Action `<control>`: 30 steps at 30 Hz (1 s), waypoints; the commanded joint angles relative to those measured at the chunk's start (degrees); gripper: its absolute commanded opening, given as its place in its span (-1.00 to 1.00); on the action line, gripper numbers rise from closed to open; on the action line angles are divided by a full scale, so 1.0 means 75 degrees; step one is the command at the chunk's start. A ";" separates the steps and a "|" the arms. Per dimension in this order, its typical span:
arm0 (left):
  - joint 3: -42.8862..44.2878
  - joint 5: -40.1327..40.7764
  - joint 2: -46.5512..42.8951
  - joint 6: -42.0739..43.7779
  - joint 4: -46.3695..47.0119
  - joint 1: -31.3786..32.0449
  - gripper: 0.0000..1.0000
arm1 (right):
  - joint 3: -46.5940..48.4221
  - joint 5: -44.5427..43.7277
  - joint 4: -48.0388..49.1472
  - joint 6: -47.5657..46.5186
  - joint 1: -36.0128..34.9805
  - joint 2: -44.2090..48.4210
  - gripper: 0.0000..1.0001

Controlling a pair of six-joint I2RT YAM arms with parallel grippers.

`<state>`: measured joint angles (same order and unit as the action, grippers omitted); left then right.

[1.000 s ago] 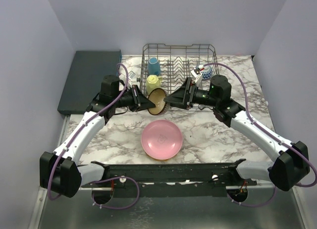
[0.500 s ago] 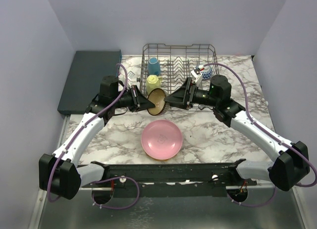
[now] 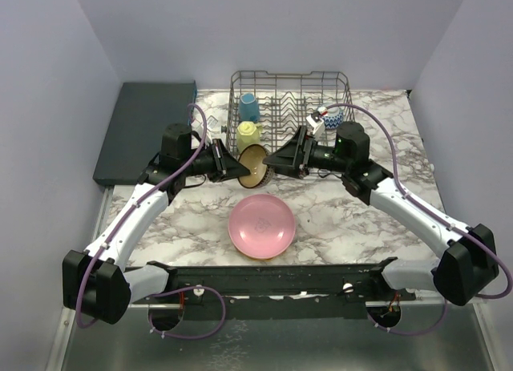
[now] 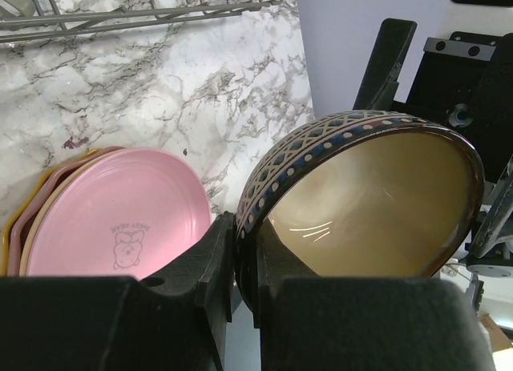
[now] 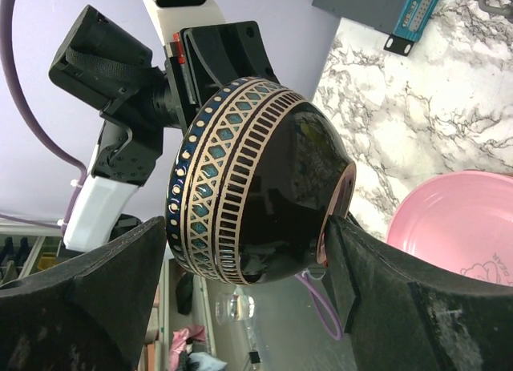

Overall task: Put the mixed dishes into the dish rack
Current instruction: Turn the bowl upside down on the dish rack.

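At the far left of the worktop [image 3: 333, 227], a dark teal slab [image 3: 144, 131] is lying flat. To its right, the brown patterned bowl [image 4: 369, 203] is being held on edge above the worktop, just near of the dish rack [image 3: 280, 106], its rim being pinched by the clenched left gripper [image 4: 244, 251]. Nearer, a pink plate [image 3: 262, 225] is topping a stack. The same bowl is being flanked by the spread fingers of the right gripper [image 5: 244, 227]; whether it is being squeezed cannot be told. In the rack, a blue mug [image 3: 249, 106], a yellow mug [image 3: 249, 133] and a blue-white bowl [image 3: 330, 114] are being carried.
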<state>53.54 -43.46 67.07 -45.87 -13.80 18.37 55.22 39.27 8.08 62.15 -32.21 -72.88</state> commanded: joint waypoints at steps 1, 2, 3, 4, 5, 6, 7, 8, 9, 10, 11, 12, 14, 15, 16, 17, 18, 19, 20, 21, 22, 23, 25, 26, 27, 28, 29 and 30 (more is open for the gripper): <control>0.0086 0.0077 -0.0217 0.0188 -0.0017 -0.0035 -1.00 | 0.0241 -0.0190 0.0207 0.0053 -0.0062 -0.0074 0.67; 0.0103 0.0116 -0.0204 0.0234 -0.0071 -0.0028 -1.00 | 0.0234 -0.0203 0.0200 0.0043 -0.0065 -0.0070 0.66; 0.0123 0.0149 -0.0195 0.0264 -0.0134 -0.0035 -1.00 | 0.0239 -0.0235 0.0179 0.0021 -0.0073 -0.0064 0.64; 0.0137 0.0190 -0.0190 0.0299 -0.0176 -0.0035 -1.00 | 0.0242 -0.0270 0.0144 -0.0005 -0.0073 -0.0054 0.63; 0.0156 0.0211 -0.0179 0.0326 -0.0236 -0.0035 -1.00 | 0.0248 -0.0300 0.0112 -0.0019 -0.0077 -0.0053 0.62; 0.0172 0.0253 -0.0165 0.0354 -0.0275 -0.0035 -1.00 | 0.0250 -0.0301 0.0108 -0.0028 -0.0076 -0.0056 0.61; 0.0184 0.0282 -0.0154 0.0369 -0.0312 -0.0035 -1.00 | 0.0251 -0.0302 0.0095 -0.0035 -0.0074 -0.0067 0.61; 0.0196 0.0300 -0.0142 0.0382 -0.0336 -0.0032 -1.00 | 0.0258 -0.0299 0.0088 -0.0035 -0.0071 -0.0067 0.60; 0.0197 0.0329 -0.0136 0.0385 -0.0360 -0.0026 -1.00 | 0.0265 -0.0305 0.0095 -0.0034 -0.0081 -0.0078 0.60; 0.0197 0.0345 -0.0135 0.0392 -0.0374 -0.0035 -1.00 | 0.0278 -0.0313 0.0080 -0.0048 -0.0088 -0.0079 0.60; 0.0209 0.0354 -0.0139 0.0397 -0.0386 -0.0035 -1.00 | 0.0294 -0.0314 0.0089 -0.0054 -0.0089 -0.0091 0.60; 0.0209 0.0366 -0.0131 0.0397 -0.0398 -0.0035 -1.00 | 0.0302 -0.0312 0.0060 -0.0070 -0.0098 -0.0111 0.60; 0.0209 0.0389 -0.0124 0.0397 -0.0410 -0.0035 -1.00 | 0.0332 -0.0314 0.0057 -0.0073 -0.0111 -0.0146 0.60; 0.0215 0.0387 -0.0118 0.0400 -0.0421 -0.0030 -1.00 | 0.0326 -0.0305 0.0077 -0.0066 -0.0120 -0.0160 0.60; 0.0221 0.0392 -0.0118 0.0408 -0.0432 -0.0035 -1.00 | 0.0345 -0.0296 0.0090 -0.0057 -0.0125 -0.0181 0.60; 0.0215 0.0393 -0.0118 0.0409 -0.0445 -0.0030 -1.00 | 0.0339 -0.0291 0.0118 -0.0040 -0.0138 -0.0192 0.60; 0.0221 0.0400 -0.0124 0.0420 -0.0456 -0.0035 -1.00 | 0.0342 -0.0270 0.0139 -0.0028 -0.0153 -0.0215 0.59; 0.0232 0.0404 -0.0108 0.0420 -0.0467 -0.0031 -1.00 | 0.0351 -0.0268 0.0147 -0.0023 -0.0159 -0.0224 0.59; 0.0233 0.0410 -0.0108 0.0431 -0.0481 -0.0028 -1.00 | 0.0363 -0.0273 0.0148 -0.0024 -0.0170 -0.0249 0.59; 0.0238 0.0397 -0.0097 0.0432 -0.0480 -0.0034 -1.00 | 0.0361 -0.0261 0.0165 -0.0023 -0.0170 -0.0247 0.58; 0.0244 0.0404 -0.0096 0.0432 -0.0481 -0.0035 -1.00 | 0.0366 -0.0254 0.0170 -0.0019 -0.0171 -0.0262 0.57; 0.0244 0.0409 -0.0084 0.0443 -0.0491 -0.0035 -1.00 | 0.0377 -0.0255 0.0168 -0.0023 -0.0172 -0.0259 0.56; 0.0244 0.0413 -0.0066 0.0455 -0.0503 -0.0034 -1.00 | 0.0387 -0.0244 0.0185 -0.0019 -0.0182 -0.0283 0.52; 0.0253 0.0402 -0.0067 0.0455 -0.0512 -0.0035 -1.00 | 0.0398 -0.0233 0.0185 -0.0013 -0.0179 -0.0294 0.49; 0.0253 0.0402 -0.0060 0.0465 -0.0511 -0.0035 -1.00 | 0.0398 -0.0232 0.0190 -0.0013 -0.0182 -0.0301 0.47; 0.0256 0.0398 -0.0068 0.0467 -0.0515 -0.0034 -1.00 | 0.0397 -0.0221 0.0193 -0.0013 -0.0182 -0.0310 0.42; 0.0256 0.0400 -0.0061 0.0467 -0.0521 -0.0027 -1.00 | 0.0396 -0.0220 0.0210 -0.0001 -0.0182 -0.0307 0.37; 0.0256 0.0401 -0.0063 0.0478 -0.0518 -0.0034 -1.00 | 0.0396 -0.0209 0.0224 0.0010 -0.0179 -0.0322 0.33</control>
<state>53.60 -40.53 67.07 -43.18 -18.13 18.22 55.66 37.54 7.11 61.95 -32.97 -75.22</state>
